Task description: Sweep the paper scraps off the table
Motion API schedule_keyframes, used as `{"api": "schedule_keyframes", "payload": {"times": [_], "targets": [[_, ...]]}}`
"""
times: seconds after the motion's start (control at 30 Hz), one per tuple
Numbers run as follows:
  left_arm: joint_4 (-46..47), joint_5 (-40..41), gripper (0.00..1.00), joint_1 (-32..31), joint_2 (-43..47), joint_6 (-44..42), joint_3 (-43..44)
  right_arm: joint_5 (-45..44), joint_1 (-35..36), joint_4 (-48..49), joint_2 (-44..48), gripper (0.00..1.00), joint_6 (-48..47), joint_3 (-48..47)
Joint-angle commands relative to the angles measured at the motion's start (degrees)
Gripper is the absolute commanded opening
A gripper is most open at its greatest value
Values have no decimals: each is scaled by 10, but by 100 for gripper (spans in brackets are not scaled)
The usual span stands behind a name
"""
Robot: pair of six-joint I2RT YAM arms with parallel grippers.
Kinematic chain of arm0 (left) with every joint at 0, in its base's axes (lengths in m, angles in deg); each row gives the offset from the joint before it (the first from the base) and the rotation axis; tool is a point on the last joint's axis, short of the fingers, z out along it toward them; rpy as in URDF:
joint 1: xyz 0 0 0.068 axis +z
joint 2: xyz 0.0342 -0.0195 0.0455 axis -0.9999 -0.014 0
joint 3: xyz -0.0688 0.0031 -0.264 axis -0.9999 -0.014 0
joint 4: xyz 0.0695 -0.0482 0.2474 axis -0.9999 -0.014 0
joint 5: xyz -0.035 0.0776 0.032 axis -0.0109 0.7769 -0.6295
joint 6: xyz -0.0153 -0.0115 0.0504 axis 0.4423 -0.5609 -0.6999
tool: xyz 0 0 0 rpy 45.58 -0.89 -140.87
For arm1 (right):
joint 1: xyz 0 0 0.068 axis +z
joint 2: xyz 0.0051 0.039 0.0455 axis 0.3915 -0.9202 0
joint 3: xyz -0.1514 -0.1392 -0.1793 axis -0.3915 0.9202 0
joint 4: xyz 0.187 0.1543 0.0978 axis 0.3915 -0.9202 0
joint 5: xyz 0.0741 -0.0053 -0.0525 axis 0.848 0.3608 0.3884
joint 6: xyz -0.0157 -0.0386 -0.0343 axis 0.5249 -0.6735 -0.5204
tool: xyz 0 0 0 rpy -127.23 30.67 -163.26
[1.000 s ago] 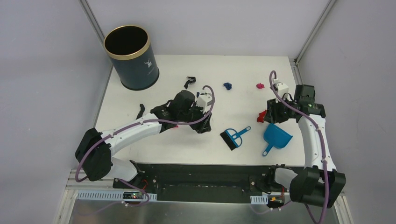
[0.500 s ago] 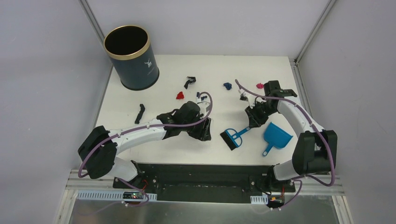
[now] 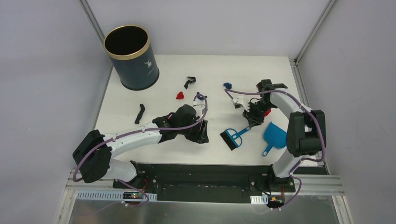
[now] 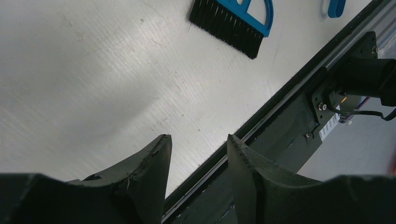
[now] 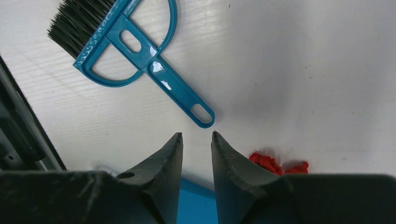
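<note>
Seven paper scraps (image 3: 180, 95) visible: two black, three red, two blue. One brush (image 3: 232, 137), one dustpan (image 3: 274, 134), near right. Left gripper (image 4: 198, 140) parted, right gripper (image 5: 196, 136) barely so; both empty.

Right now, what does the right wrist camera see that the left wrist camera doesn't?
Only the right wrist view shows the blue brush's handle and a red paper scrap beside the right gripper. Both wrist views show the table's black front edge. Both show the brush's black bristles on the white table.
</note>
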Motion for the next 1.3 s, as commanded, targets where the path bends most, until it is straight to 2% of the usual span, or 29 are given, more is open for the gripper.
{"api": "schedule_keyframes", "payload": {"times": [0.0, 0.8, 1.0, 1.07, 1.27], "targets": [[19, 9, 48, -5, 31, 18, -13, 5, 6, 13, -45, 32, -48, -27], [0, 31, 48, -5, 49, 17, -21, -32, 34, 94, -78, 29, -51, 42], [0, 29, 48, -5, 46, 14, -22, -52, 49, 129, -81, 16, -40, 86], [-1, 31, 48, -5, 48, 9, -20, -47, 49, 143, -70, 1, -34, 105], [-25, 23, 49, -5, 32, -27, 29, 15, 46, 122, 39, 0, 14, 128]]}}
